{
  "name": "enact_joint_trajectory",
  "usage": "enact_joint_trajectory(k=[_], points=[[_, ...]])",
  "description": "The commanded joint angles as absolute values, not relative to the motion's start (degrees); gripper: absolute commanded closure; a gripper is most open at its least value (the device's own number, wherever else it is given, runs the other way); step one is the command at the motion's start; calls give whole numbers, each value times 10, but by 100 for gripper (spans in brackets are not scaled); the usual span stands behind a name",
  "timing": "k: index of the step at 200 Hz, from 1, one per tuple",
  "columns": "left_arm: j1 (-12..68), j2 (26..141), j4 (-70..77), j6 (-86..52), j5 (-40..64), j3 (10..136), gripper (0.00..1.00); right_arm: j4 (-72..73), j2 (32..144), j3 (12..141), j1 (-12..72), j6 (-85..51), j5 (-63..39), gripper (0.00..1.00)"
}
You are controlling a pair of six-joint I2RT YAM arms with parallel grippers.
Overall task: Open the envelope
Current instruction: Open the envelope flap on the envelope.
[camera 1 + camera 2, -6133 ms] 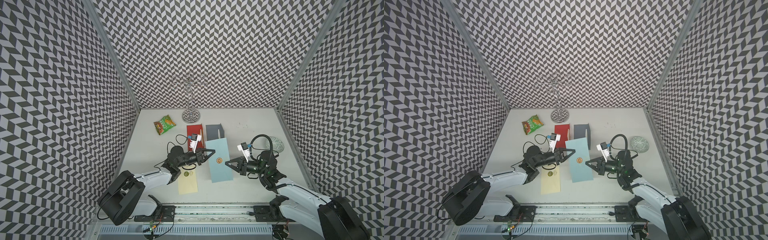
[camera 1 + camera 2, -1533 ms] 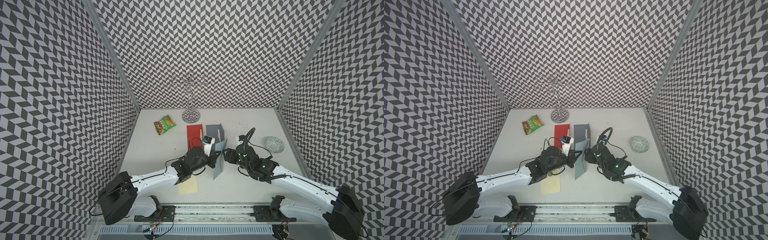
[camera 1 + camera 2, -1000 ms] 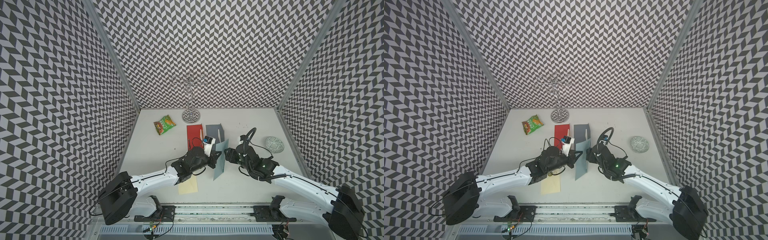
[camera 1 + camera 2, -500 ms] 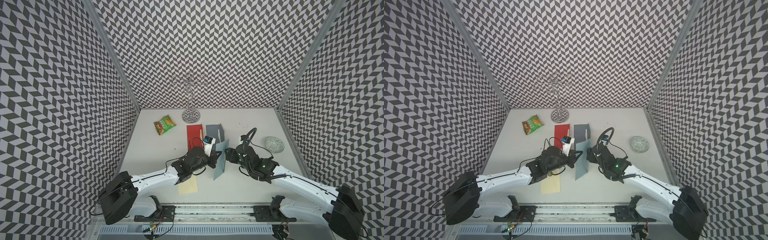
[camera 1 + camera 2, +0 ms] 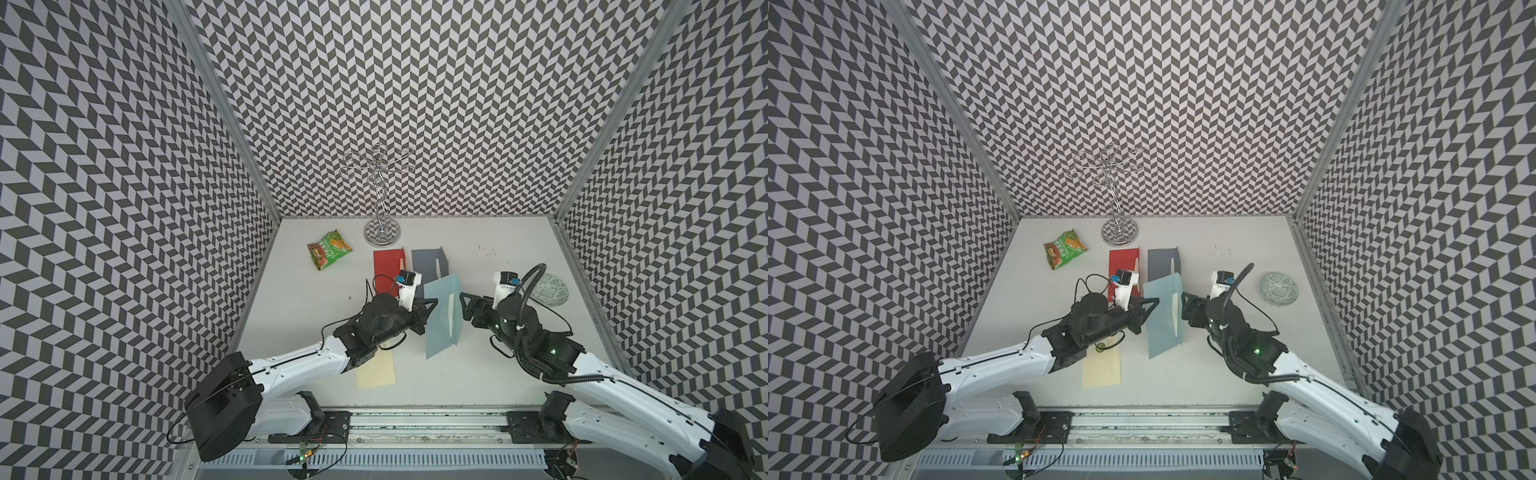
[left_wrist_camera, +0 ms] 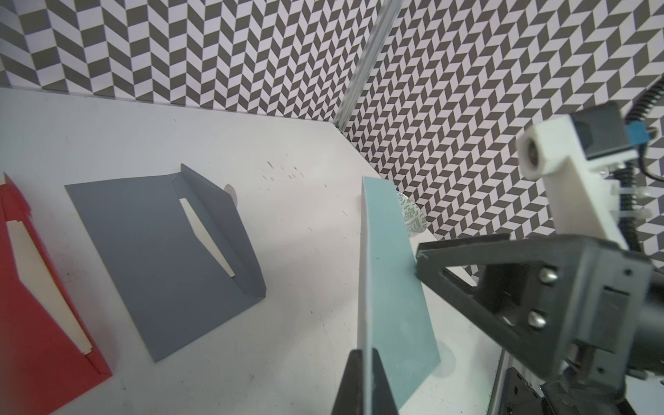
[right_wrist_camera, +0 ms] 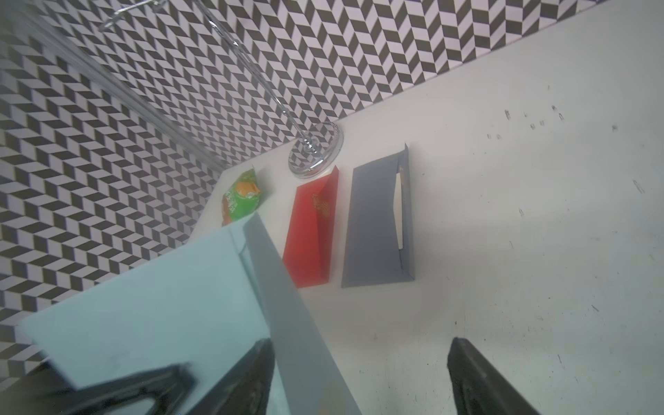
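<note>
The light blue envelope (image 5: 440,328) (image 5: 1160,328) is held in the air above the table's middle. My left gripper (image 5: 432,300) (image 6: 363,354) is shut on its upper edge, and the sheet runs between the pinched fingers in the left wrist view. The flap (image 7: 287,312) is folded away from the body (image 7: 151,305), showing a pale strip inside (image 5: 451,316). My right gripper (image 5: 463,309) (image 7: 361,345) is open just right of the envelope. The flap's edge lies inside its gap, close to one finger (image 7: 264,352).
A red envelope (image 5: 388,264) and a grey envelope (image 5: 428,262) lie open behind the arms. A cream envelope (image 5: 376,370) lies under the left arm. A snack packet (image 5: 329,249), a metal stand (image 5: 381,230) and a patterned dish (image 5: 550,289) sit further out.
The envelope, already held above the table six seconds ago, now stands up in the left gripper. Over the last second the right gripper's fingers have spread wider beside the flap.
</note>
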State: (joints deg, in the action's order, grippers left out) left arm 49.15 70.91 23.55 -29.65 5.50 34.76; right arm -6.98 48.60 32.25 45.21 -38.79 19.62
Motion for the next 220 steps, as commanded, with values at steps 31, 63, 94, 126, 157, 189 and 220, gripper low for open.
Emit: enact_joint_trajectory(k=[31,63,94,126,157,189,220], points=[[371,693,360,-452,235,298,100,118,382,231,450,-306,90,20],[315,696,466,-576,296,257,100,140,401,222,451,-274,15,21],[300,698,495,-619,325,254,100,88,479,273,452,-243,-37,24],[300,697,497,-623,330,256,100,68,537,305,478,-228,-9,27],[299,698,500,-622,330,254,100,36,572,329,513,-220,72,24],[299,698,501,-621,333,256,100,7,609,353,539,-222,153,22],[299,698,500,-616,334,256,100,-20,611,363,540,-263,230,22]])
